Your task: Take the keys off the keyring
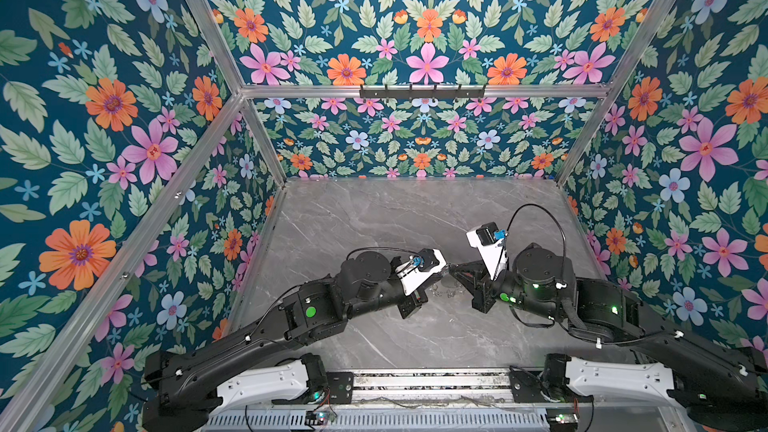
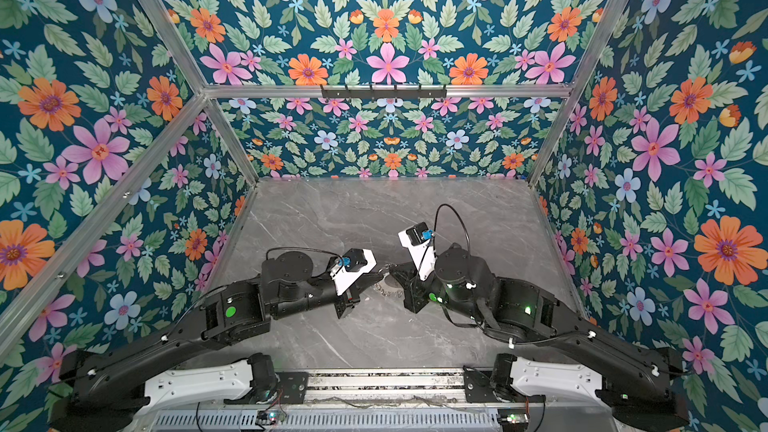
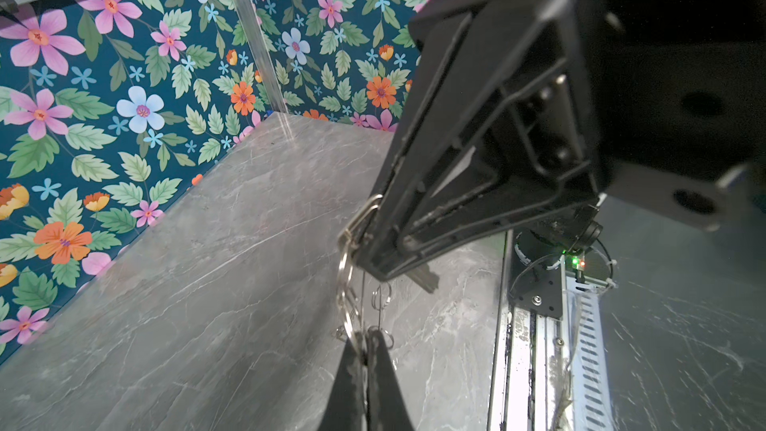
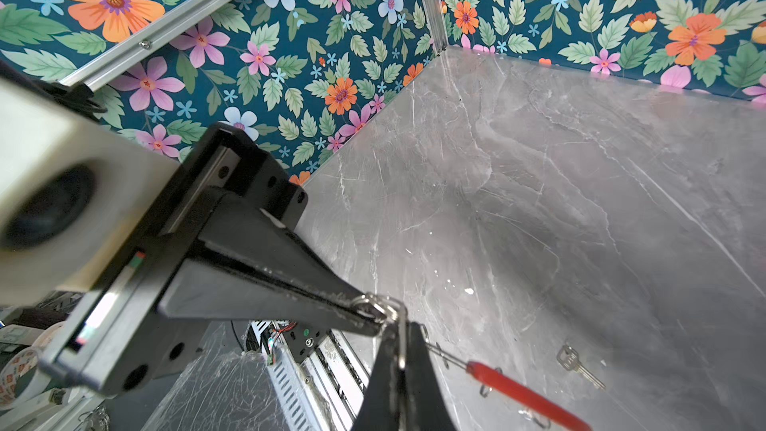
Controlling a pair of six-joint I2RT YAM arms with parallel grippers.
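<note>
In both top views my two grippers meet tip to tip over the middle of the table. My left gripper (image 3: 366, 335) is shut on a small silvery split ring (image 4: 368, 308). Facing it, my right gripper (image 4: 401, 327) is shut on a silvery ring. The keyring shows as a thin grey wire (image 4: 447, 356) running into a red sleeve (image 4: 526, 395), with small loops (image 3: 381, 296) on its rim. It lies just below the fingertips (image 2: 388, 284). A key (image 4: 578, 364) lies loose on the table.
The grey marble table (image 1: 374, 222) is walled by floral panels on three sides. A metal rail and cable tray (image 1: 415, 384) run along the front edge. Both black arms (image 1: 324, 309) reach in from that rail.
</note>
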